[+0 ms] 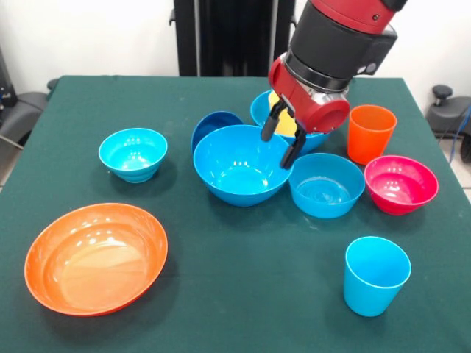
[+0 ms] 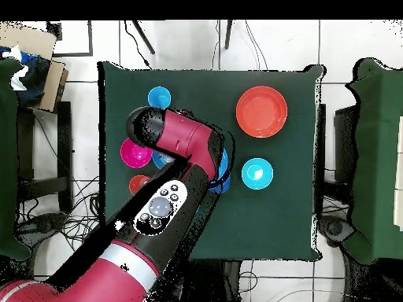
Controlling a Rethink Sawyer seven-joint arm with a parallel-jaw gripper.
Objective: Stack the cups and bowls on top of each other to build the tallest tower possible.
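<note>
roughly at the middle of a green table [image 1: 221, 309], a red and black robot arm reaches down from the far side, its gripper [image 1: 283, 140] hanging over a cluster of bowls. the two black fingers [image 1: 271, 125] are spread apart and hold nothing.

directly below the fingertips sits a large blue bowl [image 1: 239, 165], upright with its mouth facing up; the fingers hang above its far right rim, apparently not touching it. just behind the fingers, partly hidden by the gripper, a yellow cup [image 1: 283, 121] rests inside a second large blue bowl [image 1: 261, 110]. judging by the front view, the yellow cup lies closest to the fingers, a little farther back, though its tilt is hard to tell.

a small dark blue bowl [image 1: 213, 125] leans against the far left of the large bowl. a medium light blue bowl [image 1: 326, 185] touches its right side. further right stand a pink-red bowl [image 1: 401, 184] and, behind it, an orange cup [image 1: 370, 132]. near the front right, a light blue cup [image 1: 375, 274] stands alone. on the left, a small cyan bowl [image 1: 133, 153] sits apart, and a wide orange bowl [image 1: 96, 257] lies near the front left.

nothing is stacked as a tower yet.
</note>
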